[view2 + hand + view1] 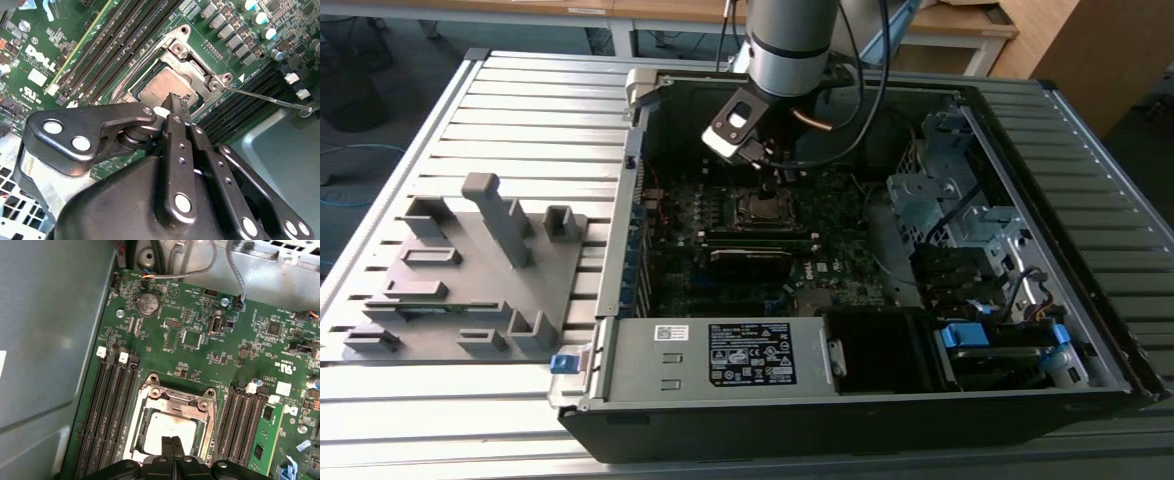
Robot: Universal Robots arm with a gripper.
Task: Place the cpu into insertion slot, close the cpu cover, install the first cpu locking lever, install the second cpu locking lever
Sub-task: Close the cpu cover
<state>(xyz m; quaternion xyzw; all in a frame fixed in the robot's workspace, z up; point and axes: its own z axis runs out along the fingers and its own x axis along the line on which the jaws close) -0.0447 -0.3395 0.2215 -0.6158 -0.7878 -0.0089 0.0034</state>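
Note:
The cpu [172, 426] lies flat in the insertion slot [761, 208] on the green motherboard, its silver top showing through the window of the cpu cover [177, 402]. The cover lies down over the chip in both wrist views [197, 60]. A thin metal locking lever [270, 99] sticks out sideways from the socket, unlatched. My gripper [171, 441] hangs just above the chip's edge with its black fingers pressed together and nothing between them; its tips [176, 99] sit over the cpu [157, 85]. In the exterior view the gripper [778, 172] is inside the case above the socket.
Long black memory slots [107, 410] flank the socket on both sides. The case wall [45, 340] rises close by. The labelled grey power-supply box [720, 355] sits at the front, the drive cage [947, 200] on the exterior view's right, and a grey fixture plate [467, 270] outside on its left.

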